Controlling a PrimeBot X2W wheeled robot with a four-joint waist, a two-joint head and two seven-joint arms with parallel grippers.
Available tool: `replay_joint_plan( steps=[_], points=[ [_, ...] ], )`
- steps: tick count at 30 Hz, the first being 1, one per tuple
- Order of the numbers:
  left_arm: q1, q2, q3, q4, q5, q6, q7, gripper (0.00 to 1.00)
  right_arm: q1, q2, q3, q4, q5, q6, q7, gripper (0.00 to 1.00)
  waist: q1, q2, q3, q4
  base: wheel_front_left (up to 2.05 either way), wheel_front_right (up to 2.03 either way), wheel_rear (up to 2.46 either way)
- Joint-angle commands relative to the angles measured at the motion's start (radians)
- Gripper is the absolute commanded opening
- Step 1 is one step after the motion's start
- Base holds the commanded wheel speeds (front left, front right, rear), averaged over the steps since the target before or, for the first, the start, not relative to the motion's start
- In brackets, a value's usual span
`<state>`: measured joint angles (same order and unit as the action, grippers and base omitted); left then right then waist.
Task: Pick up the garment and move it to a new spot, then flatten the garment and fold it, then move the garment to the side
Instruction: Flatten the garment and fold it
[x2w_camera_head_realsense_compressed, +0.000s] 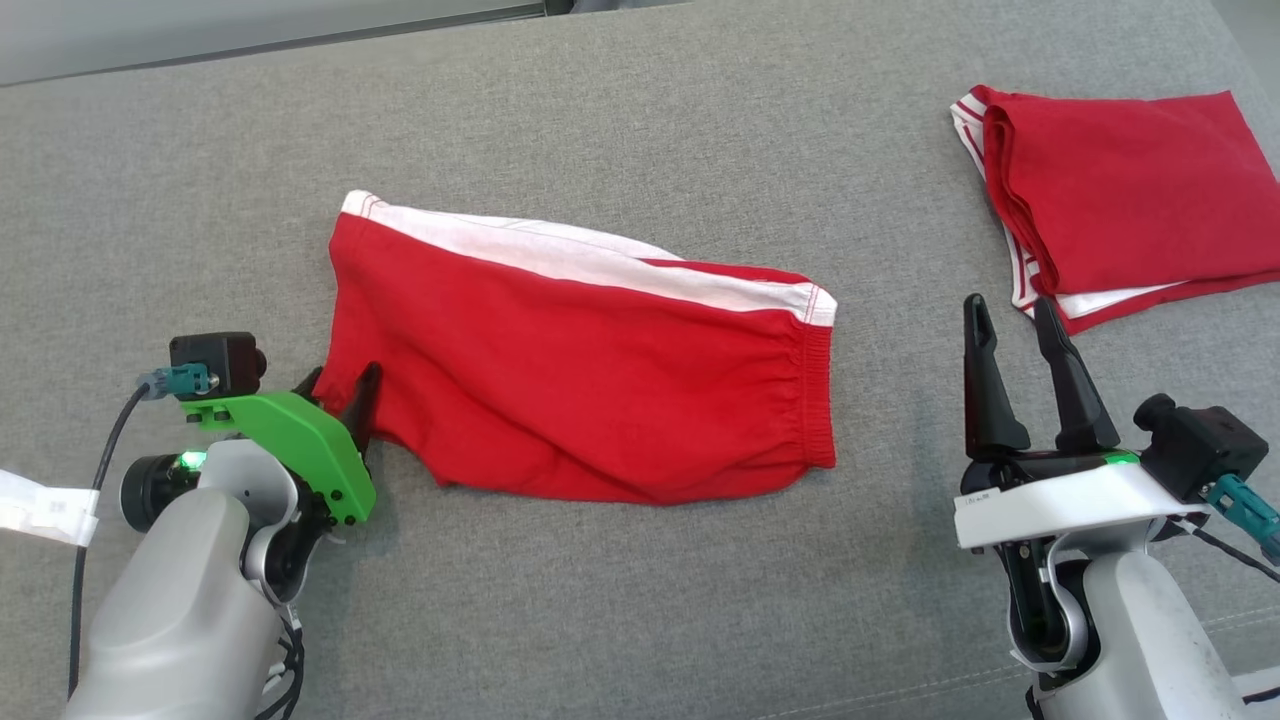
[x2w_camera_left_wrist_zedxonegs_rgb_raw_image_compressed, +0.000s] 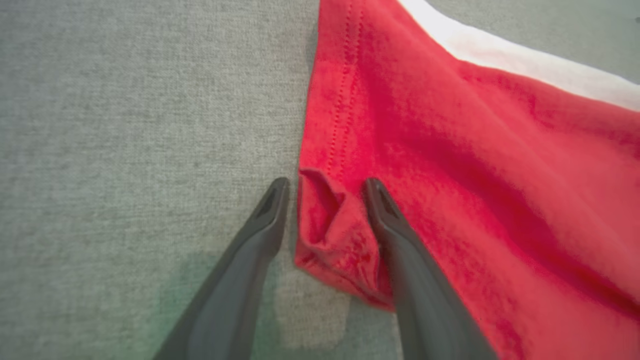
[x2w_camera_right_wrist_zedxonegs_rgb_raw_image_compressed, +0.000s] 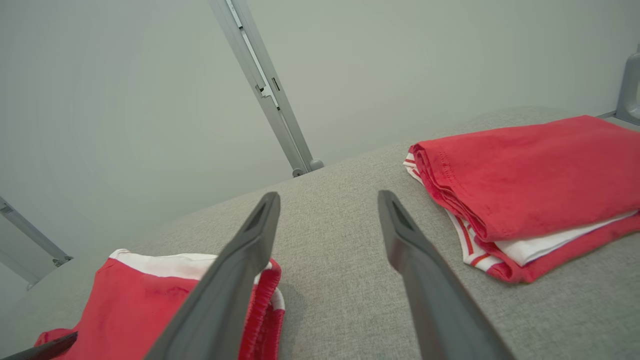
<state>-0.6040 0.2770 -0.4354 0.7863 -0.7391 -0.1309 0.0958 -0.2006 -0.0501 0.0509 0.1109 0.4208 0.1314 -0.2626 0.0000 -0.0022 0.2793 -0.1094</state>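
Garment: red shorts (x2w_camera_head_realsense_compressed: 580, 370) with a white side band, spread flat at the centre of the head view on the grey worktop (x2w_camera_head_realsense_compressed: 640, 100). The gathered waistband is at frame right and the leg hem at frame left.
Left claw: the left claw (x2w_camera_left_wrist_zedxonegs_rgb_raw_image_compressed: 326, 184) sits at the lower-left corner of the shorts, jaws parted and straddling a bunched fold of hem. One of its fingers (x2w_camera_left_wrist_zedxonegs_rgb_raw_image_compressed: 410, 260) lies over red cloth. The other is over bare worktop just beside the hem edge, so the fold is not clamped.
Right claw: the right claw (x2w_camera_head_realsense_compressed: 1010, 305) is at the lower right of the head view, spread wide with nothing between its jaws and well apart from the shorts.
Nearby: a folded garment (x2w_camera_head_realsense_compressed: 1120, 190), red with white striped trim, lies at the upper right, just beyond the right claw's tips.
Backdrop: a pale wall (x2w_camera_right_wrist_zedxonegs_rgb_raw_image_compressed: 125, 100) and a slanted metal rail (x2w_camera_right_wrist_zedxonegs_rgb_raw_image_compressed: 265, 85) show in the right wrist view.
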Motion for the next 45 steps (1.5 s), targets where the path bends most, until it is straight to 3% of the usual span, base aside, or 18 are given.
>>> replay_joint_plan(
  steps=[1, 2, 10, 22, 29, 34, 36, 37, 38, 45],
  points=[
    [0.039, -0.01, -0.019, 0.008, -0.007, 0.001, 0.013, 0.07, 0.013, -0.001, -0.003, -0.001, 0.005, -0.002, -0.003, 1.0, 0.0, 0.0022, -0.003, 0.0, 0.0, 0.0, 0.0],
    [0.041, -0.012, -0.022, 0.0, -0.011, 0.001, 0.005, 0.0, 0.013, -0.001, -0.004, -0.001, 0.006, -0.002, -0.003, 1.0, 0.0, 0.0022, -0.005, 0.0, 0.0, 0.0, 0.0],
    [0.08, -0.01, -0.007, -0.055, -0.039, 0.01, -0.095, 0.0, 0.027, -0.001, -0.015, -0.006, 0.005, -0.002, -0.003, 1.0, 0.0, 0.0022, -0.041, 0.025, 0.0, 0.0, 0.0],
    [0.295, -0.03, 0.055, -0.244, -0.092, 0.086, -0.23, 0.0, 0.073, -0.001, -0.045, 0.029, -0.026, -0.002, -0.003, 1.0, 0.0, 0.0022, -0.098, 0.094, 0.0, 0.0, 0.0],
    [0.422, -0.056, 0.073, -0.352, -0.129, 0.148, -0.237, 0.0, 0.072, -0.001, -0.056, 0.07, -0.054, -0.001, -0.003, 1.0, 0.0, 0.0022, -0.106, 0.105, 0.0, 0.0, 0.0],
    [0.444, -0.064, 0.069, -0.371, -0.129, 0.166, -0.239, 0.0, 0.073, -0.001, -0.057, 0.09, -0.06, -0.001, -0.003, 1.0, 0.0, 0.0022, -0.113, 0.108, 0.0, 0.0, 0.0],
    [0.443, -0.062, 0.067, -0.376, -0.118, 0.168, -0.252, 0.45, 0.074, -0.001, -0.057, 0.102, -0.067, -0.001, -0.003, 1.0, 0.0, 0.0022, -0.119, 0.109, 0.0, 0.0, 0.0],
    [0.44, -0.06, 0.064, -0.38, -0.113, 0.16, -0.262, 0.87, 0.075, -0.001, -0.057, 0.107, -0.069, -0.001, -0.003, 1.0, 0.0, 0.0022, -0.122, 0.11, 0.0, 0.0, 0.0],
    [0.438, -0.06, 0.066, -0.384, -0.111, 0.154, -0.271, 1.0, 0.077, -0.001, -0.056, 0.112, -0.073, -0.001, -0.003, 1.0, 0.0, 0.0022, -0.126, 0.111, 0.0, 0.0, 0.0],
    [0.453, -0.051, 0.1, -0.442, -0.059, 0.135, -0.348, 1.0, 0.103, -0.001, -0.042, 0.148, -0.088, -0.001, -0.003, 1.0, 0.0, 0.0022, -0.164, 0.132, 0.0, 0.0, 0.0]
  ],
)
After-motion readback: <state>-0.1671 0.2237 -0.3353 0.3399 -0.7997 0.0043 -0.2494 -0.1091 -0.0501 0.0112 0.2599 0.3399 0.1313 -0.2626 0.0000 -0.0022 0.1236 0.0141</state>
